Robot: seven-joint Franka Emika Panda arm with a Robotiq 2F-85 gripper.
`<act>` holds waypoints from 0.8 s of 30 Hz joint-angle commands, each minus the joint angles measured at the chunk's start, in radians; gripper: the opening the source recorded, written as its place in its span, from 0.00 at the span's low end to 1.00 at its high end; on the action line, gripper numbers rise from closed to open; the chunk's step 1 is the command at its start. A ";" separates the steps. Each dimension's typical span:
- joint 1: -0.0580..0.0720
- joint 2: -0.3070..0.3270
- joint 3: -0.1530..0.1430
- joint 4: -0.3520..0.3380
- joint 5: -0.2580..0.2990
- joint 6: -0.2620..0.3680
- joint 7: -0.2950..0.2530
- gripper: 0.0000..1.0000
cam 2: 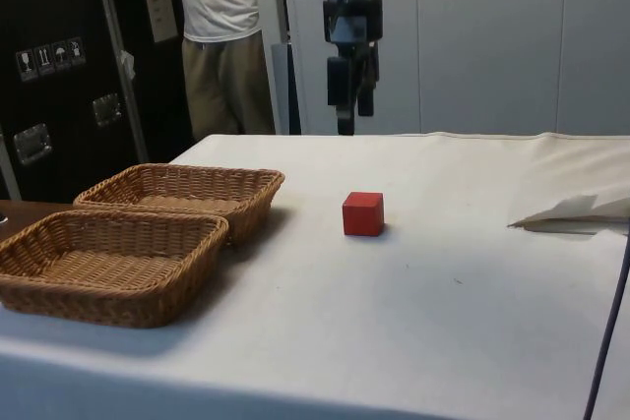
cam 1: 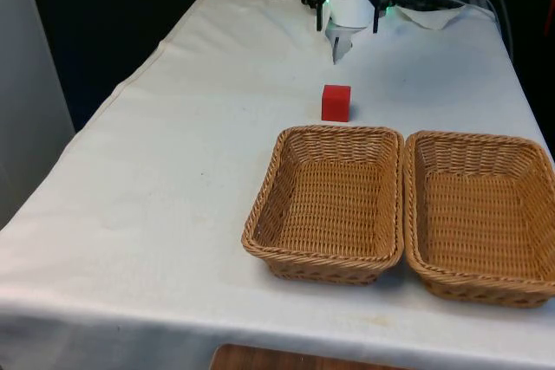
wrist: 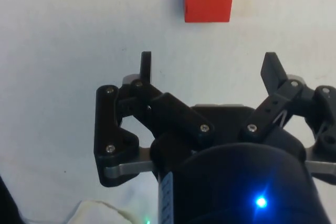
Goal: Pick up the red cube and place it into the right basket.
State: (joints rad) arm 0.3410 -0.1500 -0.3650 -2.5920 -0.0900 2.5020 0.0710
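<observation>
You've got the gripper [wrist: 209, 69] spread wide w/ nothing in it, hanging well above the cloth behind the red cube [cam 1: 336, 102], which sits just beyond the left basket [cam 1: 260, 205], so approach stays clear.

person [cam 2: 221, 36] cut off at the chest, right basket [cam 1: 479, 214] clipped — frame's edge

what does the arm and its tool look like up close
The arm is white with black joints. Its tool is black: two flat, narrow fingers on hinged black linkage bars fixed with silver screws, over a rounded dark body. Dark cables run off the arm in the side view.
</observation>
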 commanded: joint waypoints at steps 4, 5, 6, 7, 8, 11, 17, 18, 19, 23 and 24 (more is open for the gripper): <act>0.007 0.026 0.009 -0.013 0.014 0.051 0.002 1.00; 0.007 0.032 0.012 -0.014 0.016 0.057 0.002 1.00; 0.007 0.039 0.015 -0.016 0.019 0.065 0.001 1.00; 0.008 0.045 0.018 -0.018 0.021 0.073 -0.001 1.00; 0.008 0.052 0.020 -0.019 0.024 0.079 -0.003 1.00; 0.009 0.072 0.026 -0.024 0.030 0.102 -0.008 1.00; 0.010 0.112 0.038 -0.031 0.044 0.144 -0.018 1.00; 0.010 0.121 0.039 -0.033 0.047 0.154 -0.021 1.00; 0.009 0.136 0.043 -0.036 0.053 0.171 -0.026 1.00; 0.009 0.161 0.047 -0.038 0.059 0.196 -0.031 1.00; 0.008 0.169 0.049 -0.039 0.060 0.204 -0.032 1.00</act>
State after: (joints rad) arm 0.3450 0.0330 -0.3210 -2.6230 -0.0610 2.7060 0.0590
